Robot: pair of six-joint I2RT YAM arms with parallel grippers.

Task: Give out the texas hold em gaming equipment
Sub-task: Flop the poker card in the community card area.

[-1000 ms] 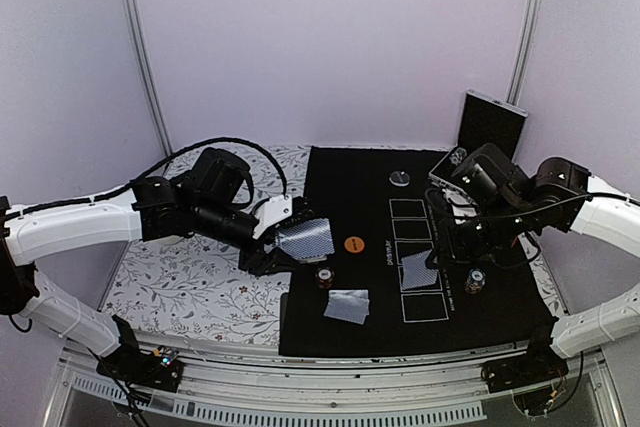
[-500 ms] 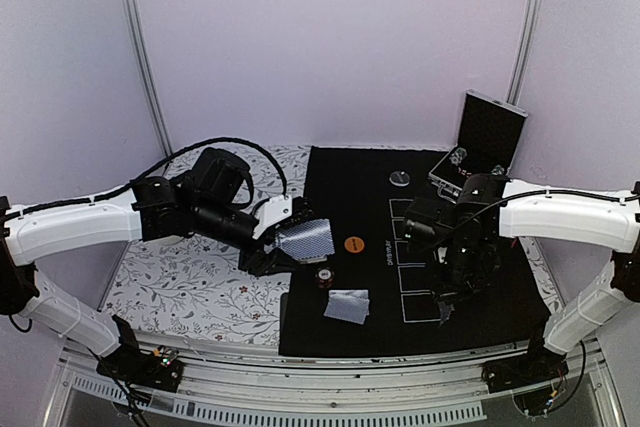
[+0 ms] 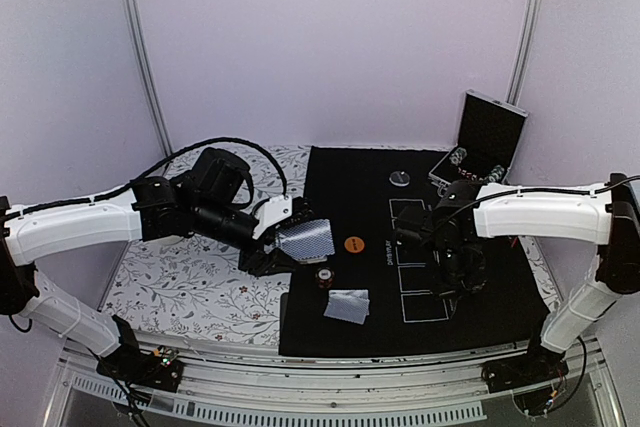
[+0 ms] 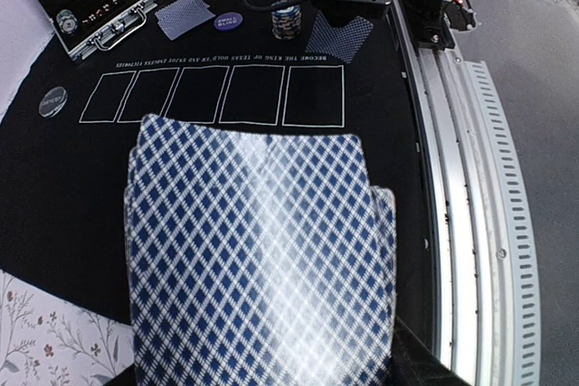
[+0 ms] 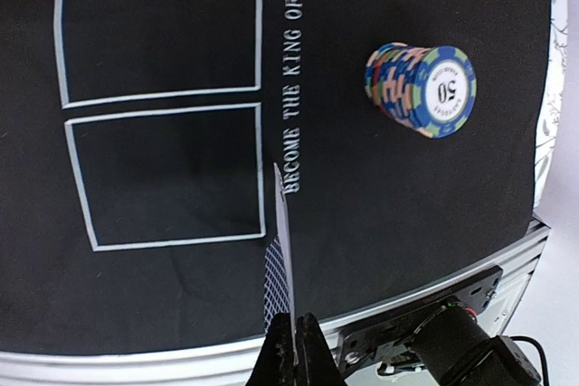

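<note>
My left gripper point(image 3: 288, 245) is shut on a fanned deck of blue-backed playing cards point(image 3: 305, 238), held over the left edge of the black mat point(image 3: 350, 197). The deck point(image 4: 253, 259) fills the left wrist view and hides the fingers. My right gripper point(image 5: 294, 354) is shut on one card point(image 5: 284, 241), seen edge-on above the mat near the last card outline point(image 5: 167, 178). From above, this gripper point(image 3: 455, 282) hangs over the row of outlines. A striped chip stack point(image 5: 421, 89) stands beside it. Another chip stack point(image 3: 325, 277), an orange button point(image 3: 353, 244) and two dealt cards point(image 3: 348, 305) lie at centre.
A silver disc point(image 3: 400, 178) lies at the mat's far side. An open silver-edged case point(image 3: 485, 137) stands at the back right. A purple button point(image 4: 228, 21) and two more face-down cards point(image 4: 339, 36) lie on the mat's right half. The metal rail point(image 5: 470, 250) borders the near edge.
My right arm is still over the card outlines, carrying its card. The left arm and deck have not moved.
</note>
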